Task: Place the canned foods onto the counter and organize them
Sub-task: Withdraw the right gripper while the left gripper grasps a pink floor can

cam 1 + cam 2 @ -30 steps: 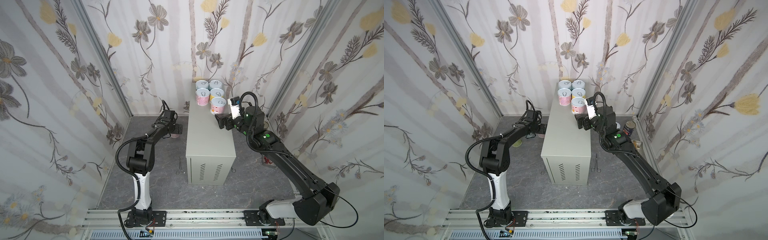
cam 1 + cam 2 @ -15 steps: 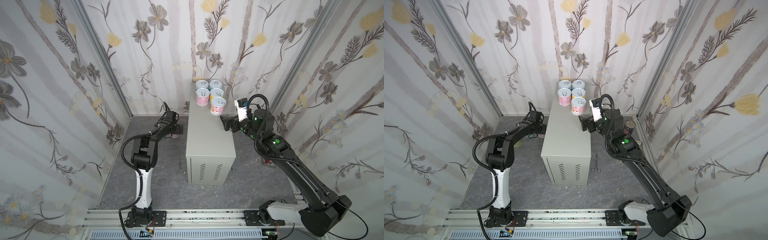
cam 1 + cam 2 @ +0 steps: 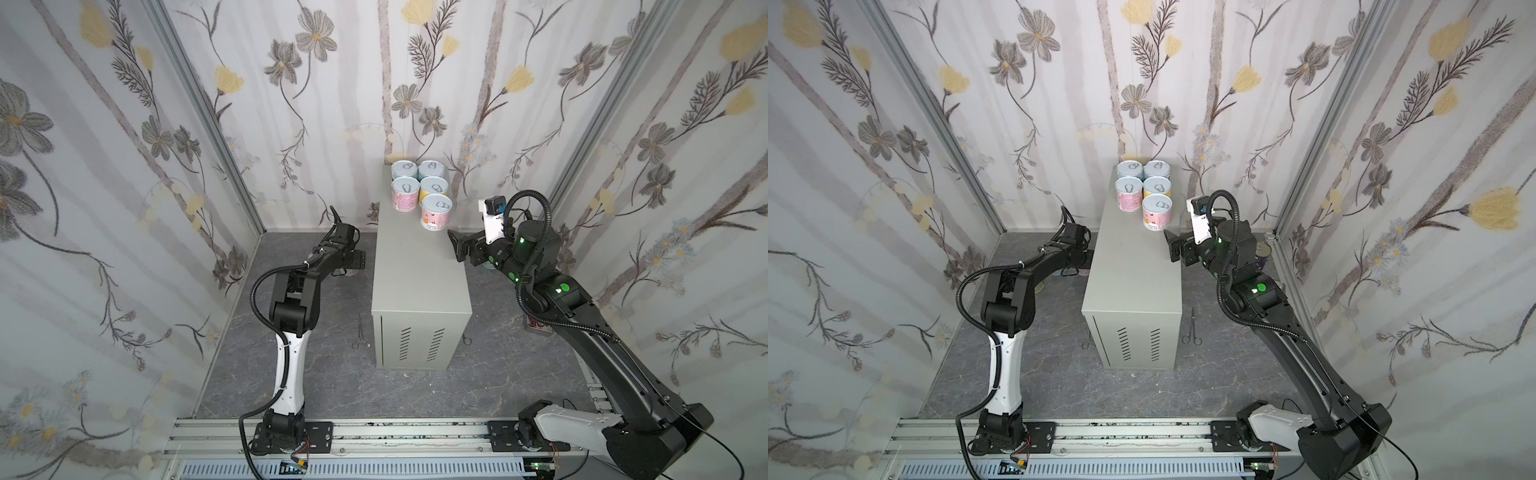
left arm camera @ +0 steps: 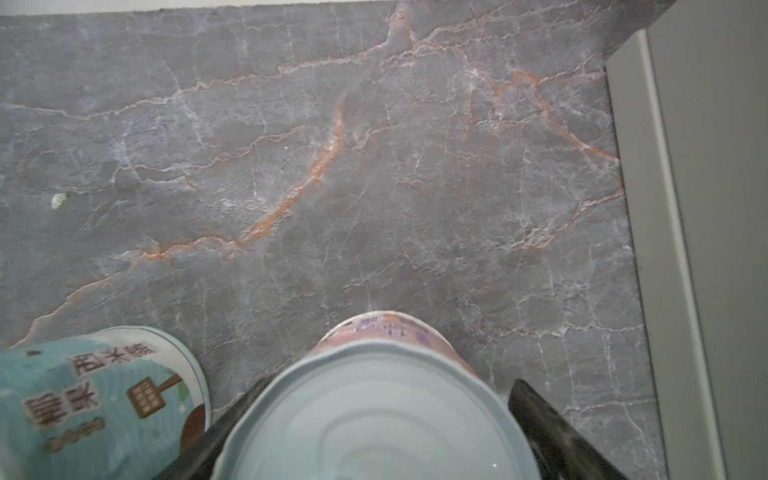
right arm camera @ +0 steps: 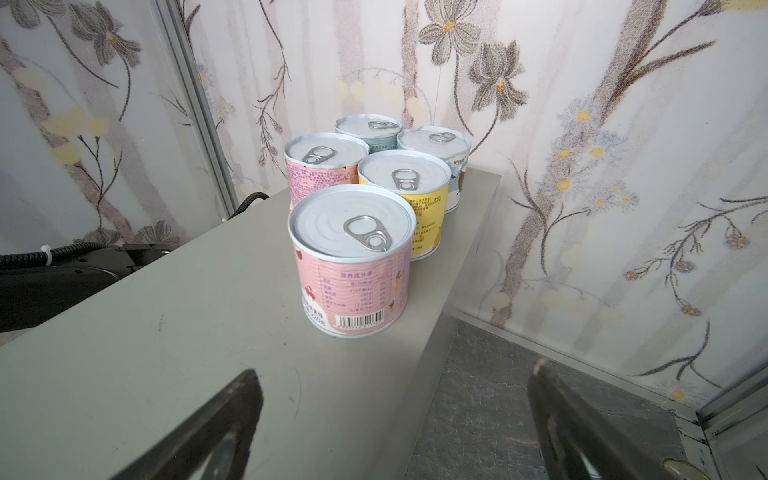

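Five canned foods stand grouped at the far end of the counter [image 3: 419,270] [image 3: 1133,274] in both top views; nearest is a pink can [image 3: 436,212] [image 3: 1157,212] [image 5: 353,257]. My right gripper [image 3: 457,247] [image 3: 1171,247] [image 5: 395,370] hovers open and empty over the counter's right edge, a little short of that can. My left gripper [image 3: 353,262] [image 4: 390,381] is low on the floor left of the counter, its fingers against both sides of another pink can [image 4: 374,415]. A teal can [image 4: 95,395] sits beside it. A dark-blue can [image 3: 1264,253] stands behind the right arm.
The grey counter wall [image 4: 706,208] rises close beside the left gripper. Metal scissors [image 3: 360,332] [image 3: 1192,328] lie on the marble floor at either side of the counter's front. Flowered walls enclose the cell, and the arms' rail [image 3: 374,432] runs along the front.
My right gripper has drawn back to the right from the pink can on the counter, staying open. My left gripper's jaws have narrowed onto the pink can on the floor.
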Controlling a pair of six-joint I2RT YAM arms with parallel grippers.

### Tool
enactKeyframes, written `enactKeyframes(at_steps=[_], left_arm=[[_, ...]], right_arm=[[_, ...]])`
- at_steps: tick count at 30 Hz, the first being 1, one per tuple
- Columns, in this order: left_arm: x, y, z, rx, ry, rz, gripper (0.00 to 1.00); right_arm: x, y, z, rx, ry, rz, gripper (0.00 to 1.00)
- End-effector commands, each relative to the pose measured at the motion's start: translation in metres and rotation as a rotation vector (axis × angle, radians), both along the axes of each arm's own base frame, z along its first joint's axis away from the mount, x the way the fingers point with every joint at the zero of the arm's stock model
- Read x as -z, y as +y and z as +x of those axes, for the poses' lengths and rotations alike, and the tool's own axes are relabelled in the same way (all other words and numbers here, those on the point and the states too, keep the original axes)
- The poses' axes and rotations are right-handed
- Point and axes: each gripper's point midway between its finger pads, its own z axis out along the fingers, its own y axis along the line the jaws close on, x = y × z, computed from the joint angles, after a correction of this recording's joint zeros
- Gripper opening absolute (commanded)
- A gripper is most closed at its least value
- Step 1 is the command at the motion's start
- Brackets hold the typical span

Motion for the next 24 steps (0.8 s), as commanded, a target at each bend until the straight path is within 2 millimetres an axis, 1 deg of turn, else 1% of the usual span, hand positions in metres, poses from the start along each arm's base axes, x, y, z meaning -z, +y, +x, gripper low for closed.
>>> enactKeyframes(at_steps=[1,6,8,11,12,15,18,21,24], left_arm=[[0.000,0.002,0.004,-0.021,-0.010,0.000,0.79],[0.001,0.002,0.004,-0.025,-0.006,0.000,0.69],[0.001,0.003,0.002,-0.025,0.005,0.001,0.63],[-0.004,0.007,-0.006,-0.035,0.012,0.009,0.59],[-0.009,0.008,-0.009,-0.035,0.006,0.012,0.57],[-0.032,0.014,-0.019,-0.038,-0.014,0.027,0.53],[-0.062,0.019,-0.030,-0.044,-0.039,0.036,0.52],[-0.100,0.019,-0.040,-0.043,-0.077,0.017,0.51],[-0.147,0.015,-0.050,-0.029,-0.128,-0.027,0.50]], right_arm=[[-0.006,-0.003,0.000,0.011,-0.029,-0.008,1.00],[-0.008,-0.006,0.001,0.020,-0.039,-0.010,1.00],[-0.011,-0.008,0.002,0.024,-0.049,-0.006,1.00],[-0.017,-0.010,0.001,0.028,-0.073,-0.004,1.00],[-0.020,-0.011,0.001,0.031,-0.083,0.000,1.00],[-0.030,-0.014,0.000,0.030,-0.116,0.014,1.00],[-0.036,-0.015,-0.001,0.023,-0.141,0.020,1.00],[-0.042,-0.019,-0.001,0.030,-0.168,0.032,1.00],[-0.050,-0.023,0.000,0.038,-0.199,0.051,1.00]])
